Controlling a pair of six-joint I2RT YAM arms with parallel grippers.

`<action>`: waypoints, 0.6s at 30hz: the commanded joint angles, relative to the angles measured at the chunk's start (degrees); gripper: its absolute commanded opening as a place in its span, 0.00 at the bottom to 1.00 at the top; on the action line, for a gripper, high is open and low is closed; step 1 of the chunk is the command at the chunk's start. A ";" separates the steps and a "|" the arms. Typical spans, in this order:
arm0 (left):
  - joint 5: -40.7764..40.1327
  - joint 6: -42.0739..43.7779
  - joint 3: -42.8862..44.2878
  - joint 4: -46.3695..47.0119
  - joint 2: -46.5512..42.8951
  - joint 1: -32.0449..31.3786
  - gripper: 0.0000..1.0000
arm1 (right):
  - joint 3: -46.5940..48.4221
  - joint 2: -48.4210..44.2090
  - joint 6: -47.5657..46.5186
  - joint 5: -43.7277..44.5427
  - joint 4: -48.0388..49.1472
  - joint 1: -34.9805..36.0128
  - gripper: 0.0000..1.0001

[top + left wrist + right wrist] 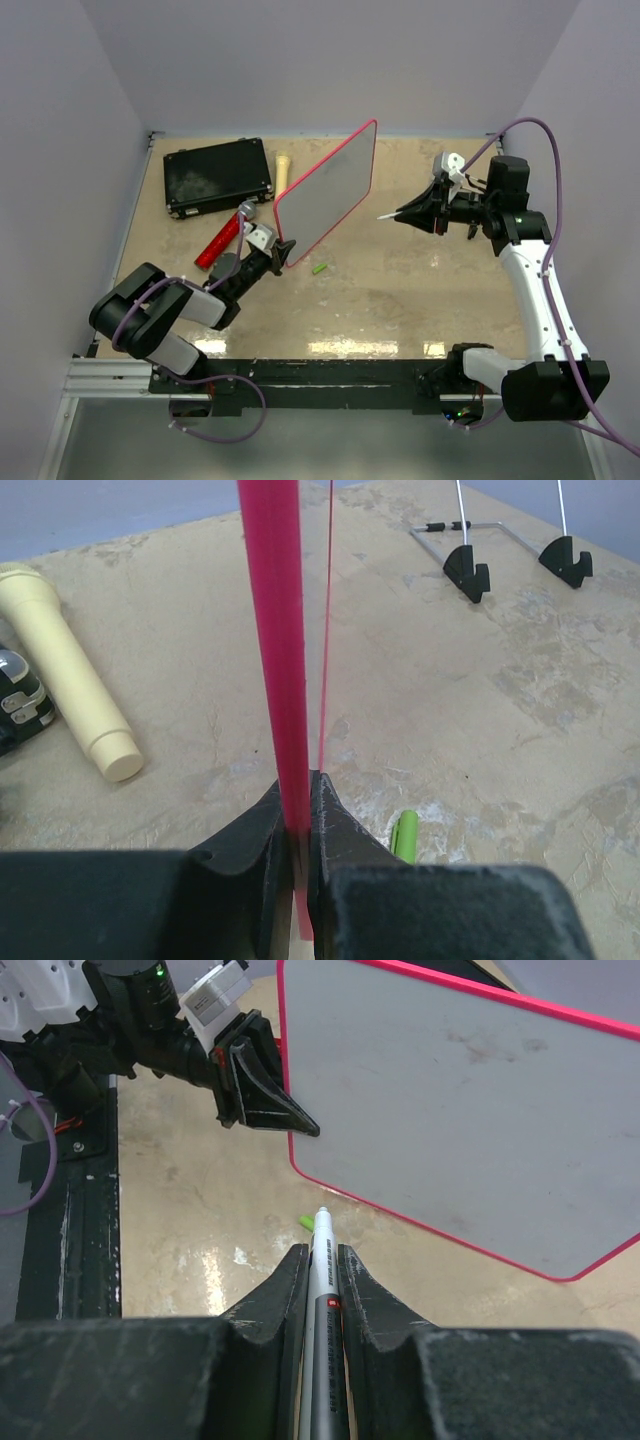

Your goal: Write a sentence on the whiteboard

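The whiteboard [328, 190] is a flat white rectangle with a thin red-pink rim and rounded corners. It is held up on edge and tilted. In the top view its long side runs from 7 o'clock up to 1 o'clock, just off the middle toward 12 o'clock. The left gripper [284, 250] pinches its 7 o'clock corner. Faint grey smudges mark the white face.

Pale lavender walls [300, 60] around a glossy, mottled beige tabletop [400, 290]
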 commanded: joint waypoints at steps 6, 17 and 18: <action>-1.40 1.67 -1.08 11.19 2.21 0.64 0.15 | -0.14 -0.85 0.16 -1.97 1.29 -0.14 0.00; -1.49 3.16 -0.82 9.26 -1.74 0.64 0.26 | -0.32 -0.59 0.07 -2.05 1.29 -0.14 0.00; -1.57 3.34 -0.82 8.65 -2.18 0.72 0.26 | -0.23 -0.68 0.07 -2.05 1.29 -0.14 0.00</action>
